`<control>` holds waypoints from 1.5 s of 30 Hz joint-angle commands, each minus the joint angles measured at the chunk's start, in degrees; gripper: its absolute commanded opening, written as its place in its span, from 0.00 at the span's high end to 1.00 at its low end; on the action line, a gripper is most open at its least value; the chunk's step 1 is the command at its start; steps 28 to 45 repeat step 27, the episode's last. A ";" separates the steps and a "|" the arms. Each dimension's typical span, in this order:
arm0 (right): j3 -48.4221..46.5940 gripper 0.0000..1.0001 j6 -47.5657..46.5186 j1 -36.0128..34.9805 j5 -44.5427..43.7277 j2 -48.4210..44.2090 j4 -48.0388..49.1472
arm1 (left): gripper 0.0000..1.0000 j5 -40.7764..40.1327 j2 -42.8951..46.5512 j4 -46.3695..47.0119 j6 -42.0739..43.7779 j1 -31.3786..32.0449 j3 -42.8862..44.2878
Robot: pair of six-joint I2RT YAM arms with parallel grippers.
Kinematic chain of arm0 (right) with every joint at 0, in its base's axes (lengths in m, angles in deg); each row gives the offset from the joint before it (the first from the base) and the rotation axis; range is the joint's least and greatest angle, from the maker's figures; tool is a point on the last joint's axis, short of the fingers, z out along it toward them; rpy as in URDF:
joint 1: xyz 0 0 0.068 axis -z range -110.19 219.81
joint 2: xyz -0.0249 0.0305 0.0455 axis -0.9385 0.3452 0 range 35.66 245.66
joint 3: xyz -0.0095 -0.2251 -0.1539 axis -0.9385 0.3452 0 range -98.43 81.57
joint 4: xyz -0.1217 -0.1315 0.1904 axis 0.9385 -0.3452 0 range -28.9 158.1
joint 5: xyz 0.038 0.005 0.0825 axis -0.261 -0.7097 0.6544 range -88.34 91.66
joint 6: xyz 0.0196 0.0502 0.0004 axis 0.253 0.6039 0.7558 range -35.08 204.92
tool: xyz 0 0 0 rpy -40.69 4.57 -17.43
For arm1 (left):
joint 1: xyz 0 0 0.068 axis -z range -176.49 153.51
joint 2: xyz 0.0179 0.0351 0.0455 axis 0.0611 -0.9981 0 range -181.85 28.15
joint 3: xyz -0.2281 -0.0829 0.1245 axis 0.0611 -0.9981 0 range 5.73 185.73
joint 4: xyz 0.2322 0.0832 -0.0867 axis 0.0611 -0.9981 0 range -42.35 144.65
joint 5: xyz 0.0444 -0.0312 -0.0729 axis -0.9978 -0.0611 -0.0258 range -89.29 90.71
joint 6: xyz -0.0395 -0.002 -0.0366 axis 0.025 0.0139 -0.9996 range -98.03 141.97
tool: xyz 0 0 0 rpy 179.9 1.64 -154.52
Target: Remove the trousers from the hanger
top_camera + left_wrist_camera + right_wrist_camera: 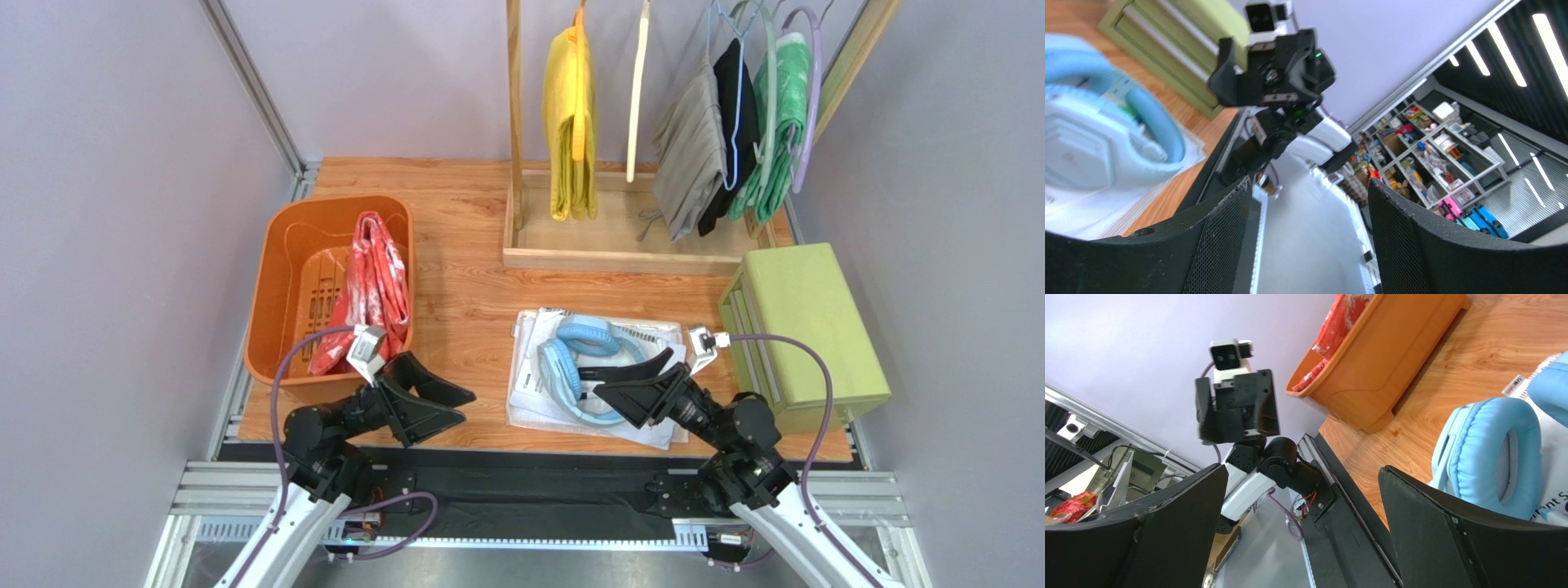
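Trousers (368, 288) lie bunched in an orange basket (276, 263), heaped against the wall that faces the left hand (464, 408). The basket sits just ahead of that hand and a little to its left. The left hand hovers high over the near edge of the worktop (466, 282), close by the basket's near corner. Its jaws are spread apart and grip nothing, and its wrist view shows only open air between its fingers.

The hanger (638, 92), slim and cream, hangs by its hook from the wooden rack (613, 251), well beyond both hands and well apart from the trousers. It is between a yellow garment (570, 116) and a cluster of grey, black and green clothes.

The right hand (605, 406) points leftward, with its jaws wide and holding nothing. It hangs over the near part of a pair of pale blue headphones (577, 361), which rest on a sheet of printed papers (534, 392). A green box (810, 325) stands behind this hand, to its right. Each wrist view looks across at the other arm.
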 commanded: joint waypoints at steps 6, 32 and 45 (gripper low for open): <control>6.64 0.00 -3.00 -0.41 -7.77 -2.86 -13.95 | 0.25 -1.08 7.61 11.07 -4.91 0.08 -8.84; 6.64 0.00 -3.27 -0.41 -8.92 -3.13 -15.28 | 0.26 -0.29 7.70 4.74 -0.95 0.08 -8.83; 6.64 0.00 -3.27 -0.41 -8.92 -3.13 -15.28 | 0.26 -0.29 7.70 4.74 -0.95 0.08 -8.83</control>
